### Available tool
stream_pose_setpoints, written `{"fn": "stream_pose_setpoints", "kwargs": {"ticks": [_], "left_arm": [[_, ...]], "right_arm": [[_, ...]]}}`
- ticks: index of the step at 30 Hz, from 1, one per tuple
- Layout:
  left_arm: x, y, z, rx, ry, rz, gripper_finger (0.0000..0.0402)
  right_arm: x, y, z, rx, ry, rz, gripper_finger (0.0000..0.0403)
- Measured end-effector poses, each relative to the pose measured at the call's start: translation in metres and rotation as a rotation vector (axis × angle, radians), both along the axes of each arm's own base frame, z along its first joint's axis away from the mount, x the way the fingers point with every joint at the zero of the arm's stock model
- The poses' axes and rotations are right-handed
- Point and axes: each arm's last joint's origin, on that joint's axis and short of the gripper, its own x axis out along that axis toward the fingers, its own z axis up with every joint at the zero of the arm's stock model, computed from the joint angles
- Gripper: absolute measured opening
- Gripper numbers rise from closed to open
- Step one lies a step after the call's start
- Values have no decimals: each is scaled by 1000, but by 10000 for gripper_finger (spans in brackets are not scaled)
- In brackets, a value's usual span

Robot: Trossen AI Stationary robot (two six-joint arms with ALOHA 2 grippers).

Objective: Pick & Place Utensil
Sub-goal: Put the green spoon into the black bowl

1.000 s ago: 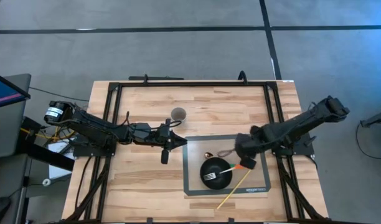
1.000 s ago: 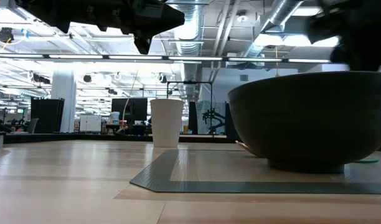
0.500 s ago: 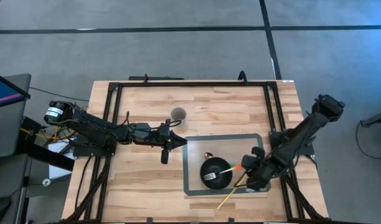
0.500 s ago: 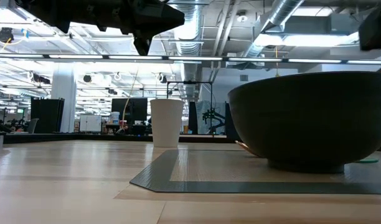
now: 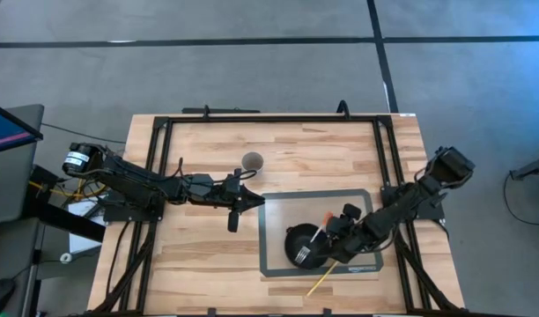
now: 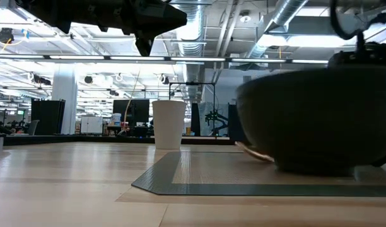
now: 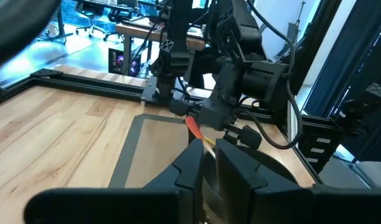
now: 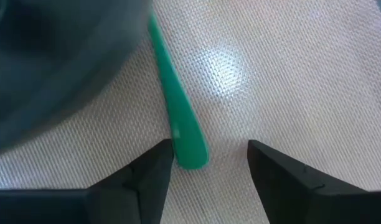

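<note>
A black bowl (image 5: 300,239) sits on the grey mat (image 5: 274,211), with a silver fork (image 5: 299,255) in it and an orange-tipped handle (image 5: 327,217) sticking out over its right rim. A green utensil handle (image 8: 178,118) lies flat on the mat beside the bowl. My right gripper (image 5: 331,239) is low at the bowl's right side and open, with the green handle's free end between its fingers (image 8: 150,177). My left gripper (image 5: 233,216) hovers shut over bare wood left of the mat, holding nothing. My right gripper comes down from above with its open fingers on either side of the green handle's free end (image 8: 192,152), which lies flat on the mat. One fingertip stands right beside that end. I cannot tell whether it touches the handle or the bowl.
A white paper cup (image 5: 252,161) stands on the wood beyond the mat's far left corner. A thin yellow stick (image 5: 327,277) lies across the mat's near right edge. Black frame rails (image 5: 155,176) run along the table's left, right and far sides.
My right gripper has swung from the bowl's far right toward the near edge, then back left and down to the bowl's right side. The bowl has shifted a little on the mat. The orange-tipped handle has swung toward the far edge.
</note>
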Motion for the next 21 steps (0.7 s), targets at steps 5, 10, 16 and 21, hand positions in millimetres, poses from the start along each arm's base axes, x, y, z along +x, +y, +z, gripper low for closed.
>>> {"fn": "stream_pose_setpoints", "kwargs": {"ticks": [5, 10, 16, 21], "left_arm": [[0, 0, 0, 0, 0, 0, 44], [0, 0, 0, 0, 0, 0, 44], [0, 0, 0, 0, 0, 0, 44], [0, 0, 0, -4, 0, 0, 44]], "right_arm": [[2, -1, 5, 18, -24, 35, 206], [4, 1, 2, 24, -26, 54, 164], [9, 2, -10, 17, 24, 73, 72], [3, 0, 2, 62, 19, 78, 8]]}}
